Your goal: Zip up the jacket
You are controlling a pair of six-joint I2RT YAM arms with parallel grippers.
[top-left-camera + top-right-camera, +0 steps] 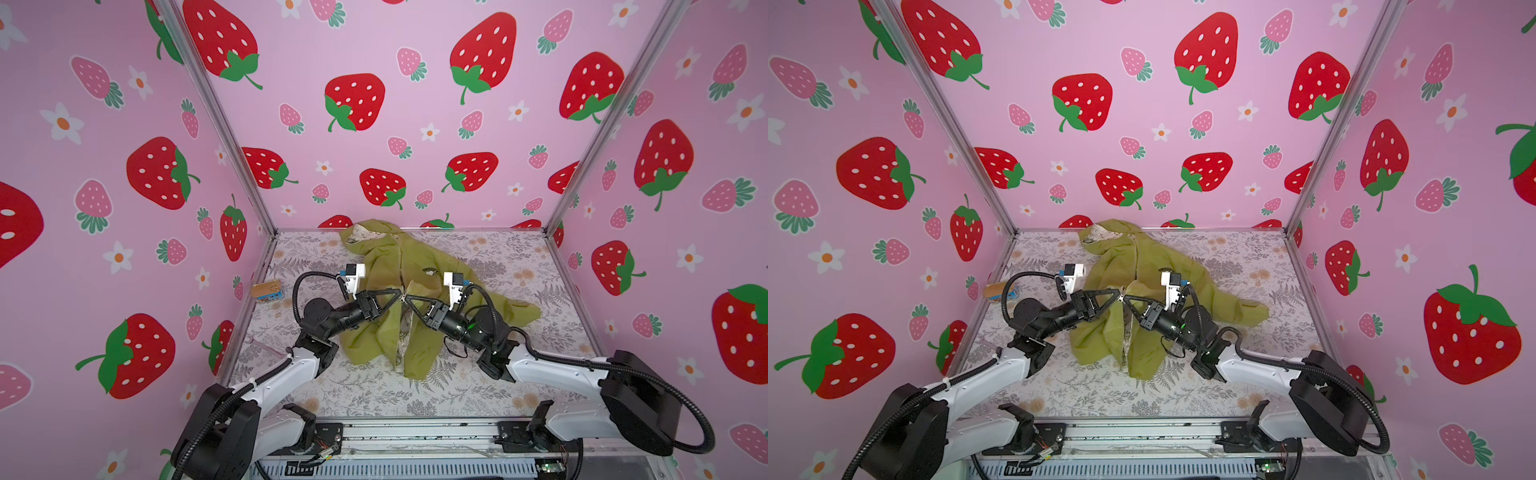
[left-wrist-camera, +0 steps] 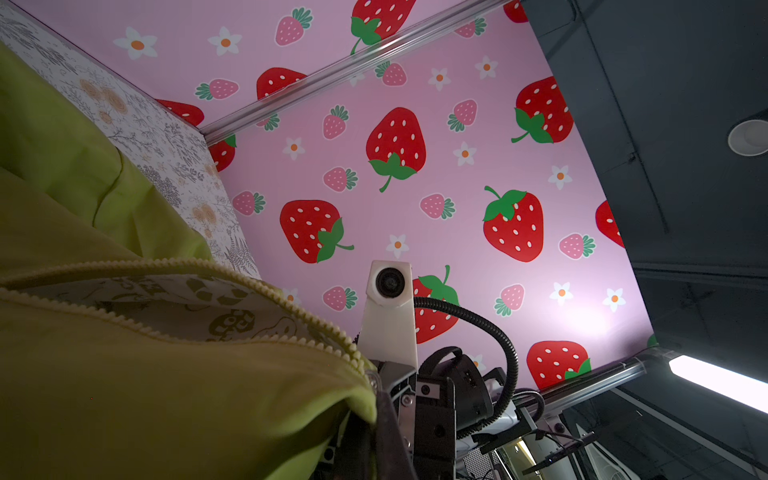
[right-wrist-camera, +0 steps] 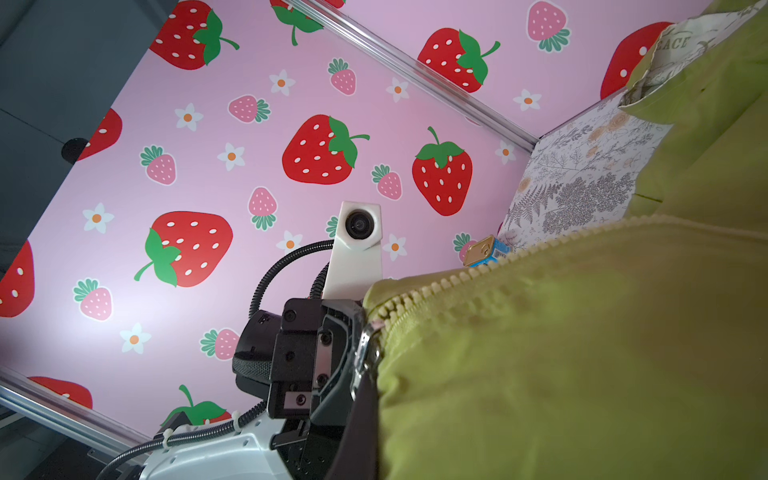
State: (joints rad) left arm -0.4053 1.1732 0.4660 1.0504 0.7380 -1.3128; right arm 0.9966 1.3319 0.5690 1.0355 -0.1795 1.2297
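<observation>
jacket [image 1: 384, 262] partly hidden under left arm [image 1: 332, 320], chest patch [image 1: 430, 272] — too small to read

Inward, tips close — left arm [image 1: 286, 374], right arm [image 1: 552, 370], jaws shut

Pink walls [image 1: 374, 50] printed with strawberries and white flowers close around me, joined by aluminium posts [image 1: 222, 124]. My work surface [image 1: 478, 386] wears a grey floral cloth. Overhead, a strip light [image 2: 719, 381] glows under a dark ceiling [image 2: 685, 124].
</observation>
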